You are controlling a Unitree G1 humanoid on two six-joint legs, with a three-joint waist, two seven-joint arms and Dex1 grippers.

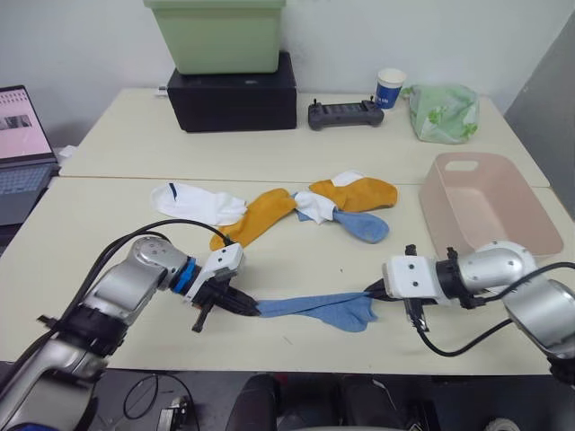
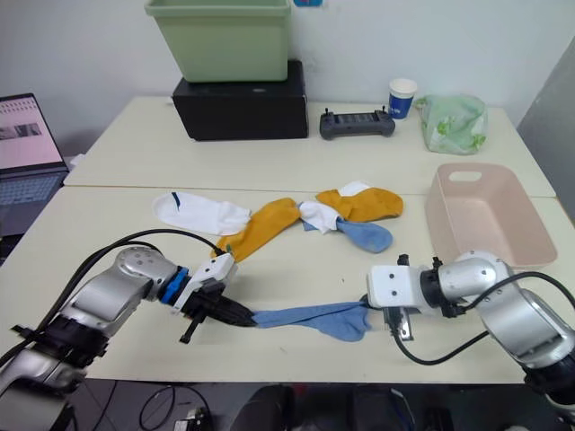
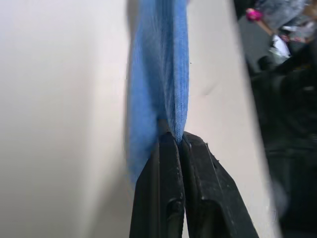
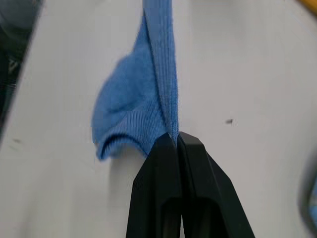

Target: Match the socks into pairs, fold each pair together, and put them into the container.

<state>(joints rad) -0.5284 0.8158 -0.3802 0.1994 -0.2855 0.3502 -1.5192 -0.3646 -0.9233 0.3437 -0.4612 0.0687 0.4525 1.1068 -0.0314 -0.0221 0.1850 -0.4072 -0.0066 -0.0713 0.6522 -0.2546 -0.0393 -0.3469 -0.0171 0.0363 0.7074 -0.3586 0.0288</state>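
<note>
Left gripper (image 1: 250, 308) pinching one end of blue sock (image 1: 314, 308), right gripper (image 1: 374, 289) pinching the other end. Stretched taut between them along the near edge of the table (image 1: 117, 211). Pink basket (image 1: 485, 205) sitting just beyond the right arm.

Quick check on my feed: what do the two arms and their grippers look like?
Both arms are silver-grey metal with rounded joints, white boxy wrist housings and loose black cables. The left gripper has a blue ring behind its wrist; the right gripper has a black collar. Each has two slim black fingers.
</note>
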